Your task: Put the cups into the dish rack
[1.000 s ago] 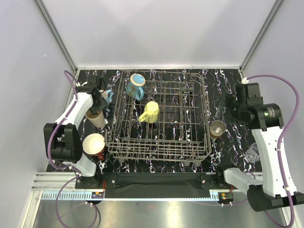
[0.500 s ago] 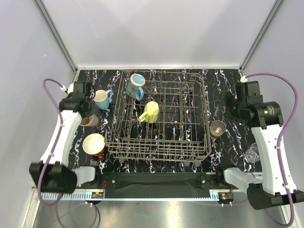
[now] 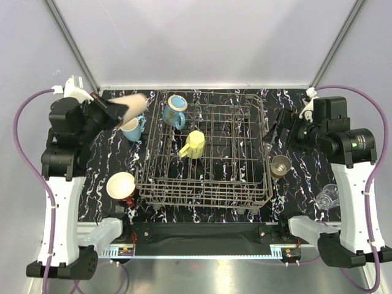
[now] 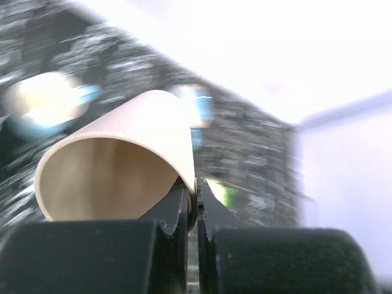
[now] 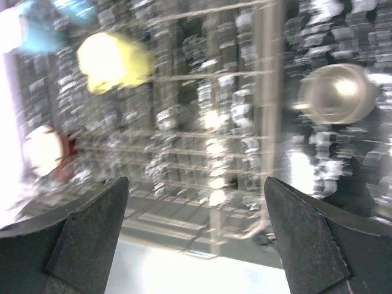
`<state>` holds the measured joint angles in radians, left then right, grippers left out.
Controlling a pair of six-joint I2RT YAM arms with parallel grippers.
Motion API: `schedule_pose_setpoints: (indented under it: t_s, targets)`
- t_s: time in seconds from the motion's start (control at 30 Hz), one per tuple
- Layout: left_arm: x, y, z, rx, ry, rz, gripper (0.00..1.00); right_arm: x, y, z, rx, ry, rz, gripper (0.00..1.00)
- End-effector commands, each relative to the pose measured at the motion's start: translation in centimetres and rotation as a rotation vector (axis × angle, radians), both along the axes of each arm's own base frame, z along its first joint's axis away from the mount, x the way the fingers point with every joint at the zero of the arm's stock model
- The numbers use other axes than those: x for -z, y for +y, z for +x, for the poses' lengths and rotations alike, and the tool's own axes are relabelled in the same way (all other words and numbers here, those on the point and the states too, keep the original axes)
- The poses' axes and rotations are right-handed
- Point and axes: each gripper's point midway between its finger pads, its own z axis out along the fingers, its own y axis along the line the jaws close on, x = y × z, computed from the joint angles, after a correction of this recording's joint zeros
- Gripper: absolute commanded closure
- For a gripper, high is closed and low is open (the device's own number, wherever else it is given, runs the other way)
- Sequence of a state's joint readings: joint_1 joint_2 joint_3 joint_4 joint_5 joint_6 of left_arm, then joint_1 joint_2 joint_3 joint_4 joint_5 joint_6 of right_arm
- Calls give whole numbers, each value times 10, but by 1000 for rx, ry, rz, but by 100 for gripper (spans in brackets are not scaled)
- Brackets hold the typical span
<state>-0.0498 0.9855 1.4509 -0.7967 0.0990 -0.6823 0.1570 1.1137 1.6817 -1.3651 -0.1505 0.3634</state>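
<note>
The left gripper (image 4: 196,187) is pinching the cream cup (image 4: 122,147) by its rim, holding it aloft at ten o'clock of the dish rack (image 3: 202,195). The right gripper (image 5: 196,184) is hovering spread wide at three o'clock.

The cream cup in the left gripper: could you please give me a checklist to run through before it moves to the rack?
1. Grip: left gripper is shut on the wall of the cream ceramic cup: ok.
2. Cup pose: it lies sideways with its mouth toward the wrist camera, so it probably needs turning: not ok.
3. Free space: the right half of the grey wire dish rack is bare; the yellow-green mug and patterned light blue mug sit at its left and centre: ok.
4. Height over the rack rim: cannot tell.
5. Right gripper is open, outside the rack near the steel tumbler: ok.
</note>
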Motion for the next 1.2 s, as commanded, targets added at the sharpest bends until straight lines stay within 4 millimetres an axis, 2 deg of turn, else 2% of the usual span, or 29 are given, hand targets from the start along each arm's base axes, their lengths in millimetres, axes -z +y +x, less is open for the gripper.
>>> schedule_pose_setpoints:
  t_s: [0.0, 0.03, 0.07, 0.1, 0.17, 0.2, 0.23, 0.33, 0.37, 0.4, 0.53, 0.57, 0.7, 0.97, 1.17]
  targets:
    - [-84, -78, -31, 470, -337, -141, 100, -36, 50, -9, -204, -70, 241, 0]
    - [-105, -93, -40, 552, -439, -156, 100, -46, 58, -9, -238, -99, 287, 0]
    - [-108, -102, -45, 605, -462, -176, 100, -56, 67, -11, -255, -114, 351, 0]
    - [-114, -119, -57, 694, -499, -210, 100, -75, 81, -13, -338, -183, 429, 0]
    - [-117, -136, -68, 778, -525, -233, 100, -91, 98, -22, -418, -190, 564, 0]
    - [-117, -144, -73, 811, -533, -246, 100, -111, 103, -19, -465, -285, 599, 0]
    - [-117, -158, -85, 877, -554, -276, 100, -122, 105, -26, -493, -328, 634, 0]
    - [-127, -179, -106, 981, -615, -357, 100, -139, 114, -35, -568, -375, 747, 0]
    - [-125, -184, -107, 997, -607, -368, 100, -136, 117, -37, -578, -339, 787, 0]
    - [-126, -187, -110, 1014, -600, -377, 100, -143, 117, -40, -598, -379, 793, 0]
    - [-131, -202, -122, 1078, -599, -434, 100, -149, 119, -45, -630, -411, 829, 0]
    - [-129, -205, -123, 1090, -595, -451, 100, -145, 120, -43, -616, -383, 858, 0]
    - [-131, -216, -130, 1123, -570, -513, 100, -148, 121, -42, -620, -411, 895, 0]
    - [-126, -230, -135, 1145, -538, -561, 100, -159, 125, -38, -622, -425, 900, 0]
    - [-124, -239, -136, 1163, -525, -573, 100, -159, 136, -34, -642, -400, 917, 2]
